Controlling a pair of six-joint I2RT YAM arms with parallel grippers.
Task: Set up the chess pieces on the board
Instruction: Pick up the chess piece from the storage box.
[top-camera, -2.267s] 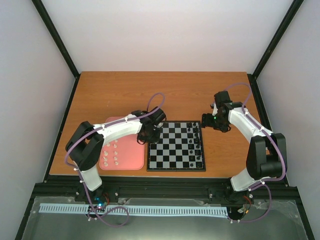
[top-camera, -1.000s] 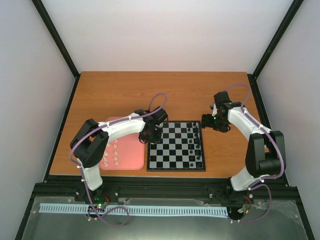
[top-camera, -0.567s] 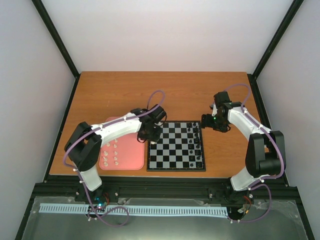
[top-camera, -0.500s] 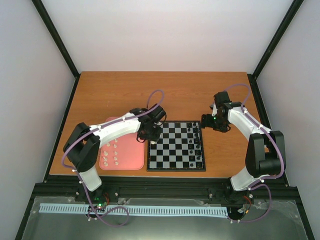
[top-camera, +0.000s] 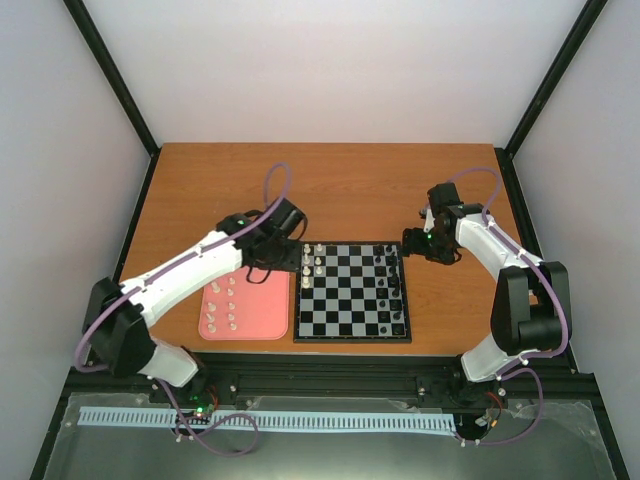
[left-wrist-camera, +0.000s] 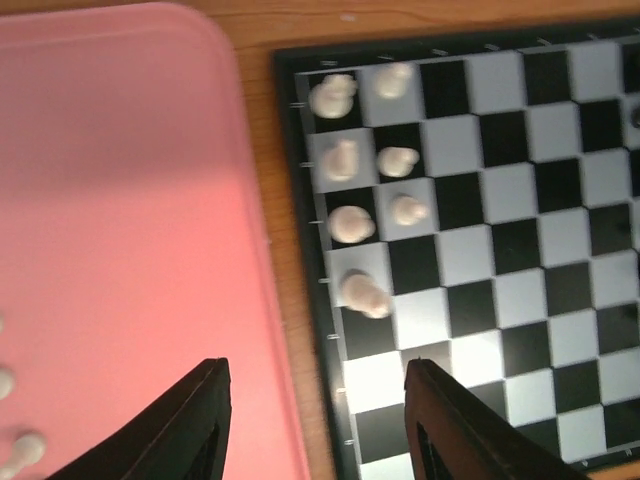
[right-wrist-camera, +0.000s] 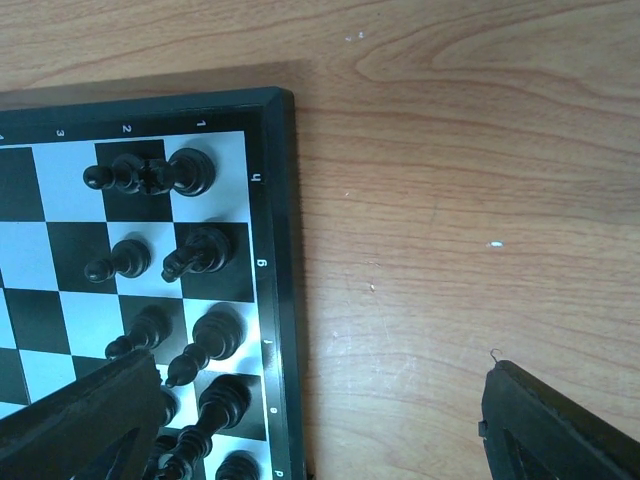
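Left of the board (top-camera: 352, 292), the left arm (top-camera: 185, 270) is built of rounded white shells joined by black joint housings, with a thin purple cable (top-camera: 272, 185) looping along it. Right of the board, the right arm (top-camera: 490, 248) has the same white-and-black build, a second purple cable (top-camera: 478, 172) and a small green light (top-camera: 429, 238) at its wrist. The left gripper (left-wrist-camera: 315, 362) and right gripper (right-wrist-camera: 322, 365) both have plain matte black, wedge-shaped fingers.

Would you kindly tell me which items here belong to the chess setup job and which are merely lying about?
Belong to the job:
white chess pieces
board

pink tray, holding unplaced pieces
black chess pieces, standing on the board's right side

Just lying about:
nothing
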